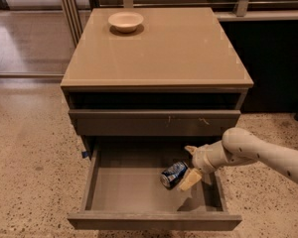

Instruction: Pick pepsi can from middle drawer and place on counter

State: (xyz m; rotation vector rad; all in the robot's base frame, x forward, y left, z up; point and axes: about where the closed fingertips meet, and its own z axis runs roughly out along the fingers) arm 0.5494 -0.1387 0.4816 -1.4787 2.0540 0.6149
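The pepsi can (172, 174) lies on its side on the bare floor of the open middle drawer (129, 185), right of centre. My gripper (189, 164) reaches in from the right, inside the drawer, just right of the can. It is open, with one cream finger behind the can and the other finger (190, 180) against the can's right end. The can rests on the drawer floor. The tan counter (159, 48) tops the cabinet above.
A cream bowl (125, 21) stands at the counter's back left. A closed drawer front (154, 121) with small scuffs sits above the open drawer. The white arm (260, 152) crosses the drawer's right wall. Speckled floor surrounds the cabinet; a dark cabinet stands at right.
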